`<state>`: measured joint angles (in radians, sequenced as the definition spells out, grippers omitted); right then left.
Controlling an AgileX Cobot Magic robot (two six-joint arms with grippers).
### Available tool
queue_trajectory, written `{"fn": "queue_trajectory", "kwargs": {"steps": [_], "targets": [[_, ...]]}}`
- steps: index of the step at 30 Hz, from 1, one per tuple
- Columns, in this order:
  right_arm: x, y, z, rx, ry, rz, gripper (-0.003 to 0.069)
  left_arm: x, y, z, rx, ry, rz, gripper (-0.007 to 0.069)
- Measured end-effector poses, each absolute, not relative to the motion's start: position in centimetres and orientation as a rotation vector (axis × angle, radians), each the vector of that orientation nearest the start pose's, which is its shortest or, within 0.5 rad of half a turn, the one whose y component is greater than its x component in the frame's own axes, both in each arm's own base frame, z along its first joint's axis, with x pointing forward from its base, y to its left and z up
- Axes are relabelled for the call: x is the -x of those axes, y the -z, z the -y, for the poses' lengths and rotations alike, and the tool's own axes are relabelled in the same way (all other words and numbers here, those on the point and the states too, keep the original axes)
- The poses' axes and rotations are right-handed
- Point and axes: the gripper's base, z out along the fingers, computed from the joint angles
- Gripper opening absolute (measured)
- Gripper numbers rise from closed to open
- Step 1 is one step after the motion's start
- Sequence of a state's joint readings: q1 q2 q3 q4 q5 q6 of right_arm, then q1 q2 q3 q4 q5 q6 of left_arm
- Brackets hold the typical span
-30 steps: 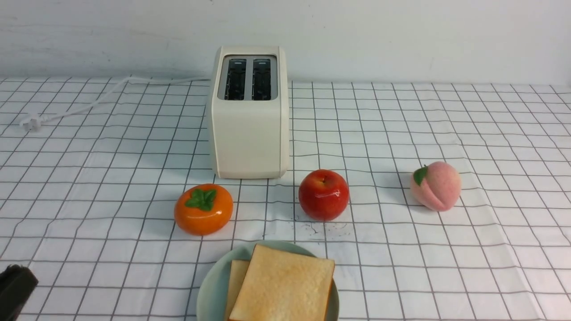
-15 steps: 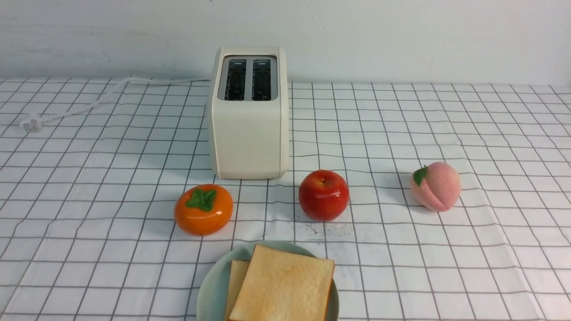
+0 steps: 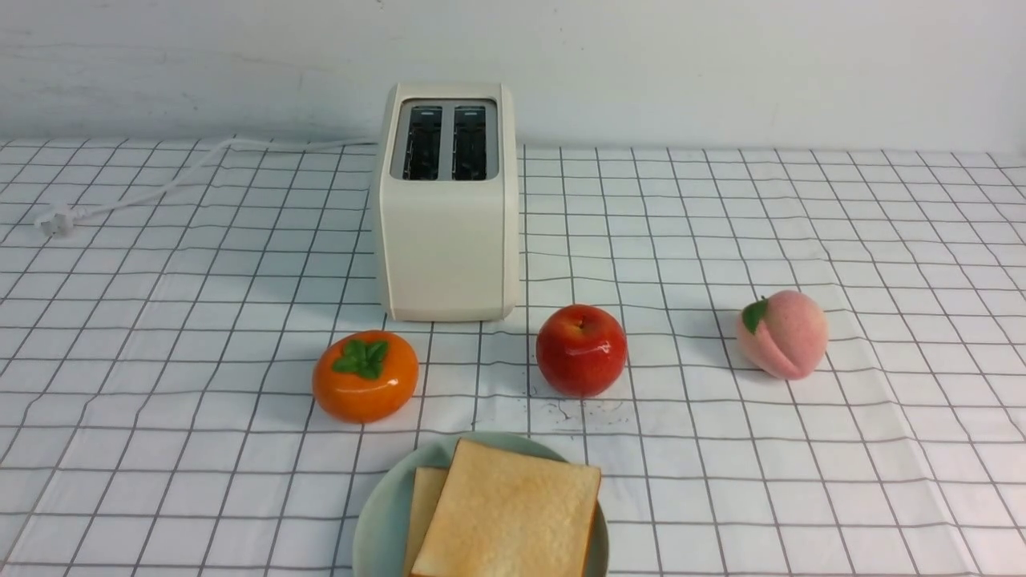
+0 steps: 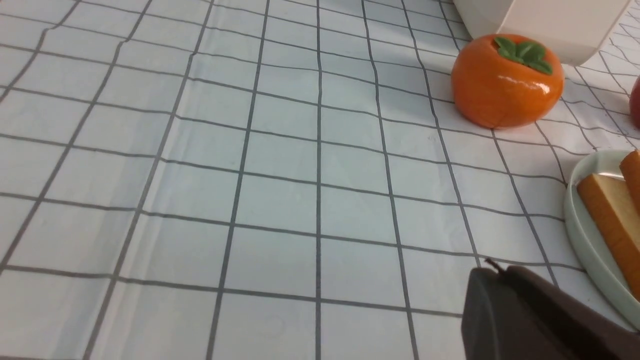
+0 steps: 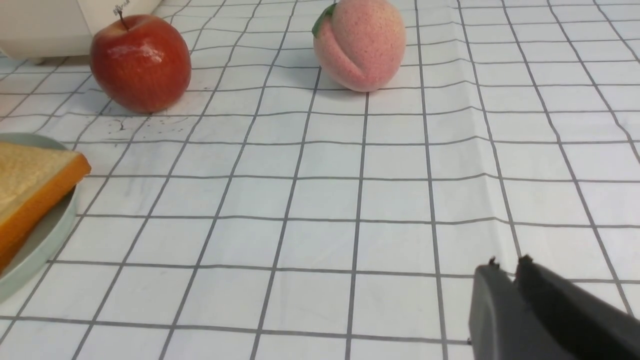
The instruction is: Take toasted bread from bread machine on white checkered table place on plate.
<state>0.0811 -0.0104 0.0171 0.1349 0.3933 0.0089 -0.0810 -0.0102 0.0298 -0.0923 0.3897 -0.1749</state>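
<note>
The bread machine [image 3: 445, 200] stands at the back of the white checkered table [image 3: 160, 320], and both of its dark slots are empty. Two slices of toasted bread [image 3: 509, 513] lie overlapping on the mint-green plate [image 3: 381, 513] at the front edge. Neither gripper shows in the front view. In the left wrist view my left gripper [image 4: 495, 272] is shut and empty, low over the cloth beside the plate [image 4: 590, 240]. In the right wrist view my right gripper [image 5: 507, 265] is all but shut, with a sliver of gap at the tips. It holds nothing and is off to the plate's right.
An orange persimmon [image 3: 365, 375], a red apple [image 3: 581, 349] and a pink peach [image 3: 781, 334] sit in a row between toaster and plate. The toaster's white cord [image 3: 160, 184] trails to a plug [image 3: 56, 218] at the back left.
The dark tip of my left gripper, at the front view's lower left corner a second ago, has pulled out of that view. Bread, plate and fruit have not moved.
</note>
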Motion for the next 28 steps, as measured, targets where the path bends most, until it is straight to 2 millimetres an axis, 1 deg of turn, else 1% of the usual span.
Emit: {"fn": "queue_trajectory", "kwargs": {"steps": [28], "targets": [[-5.14, -17.30, -0.89, -0.014, -0.196, -1.885, 0.0095, -5.18, -16.88, 0.74, 0.148, 0.266, -1.894, -0.0013]]}}
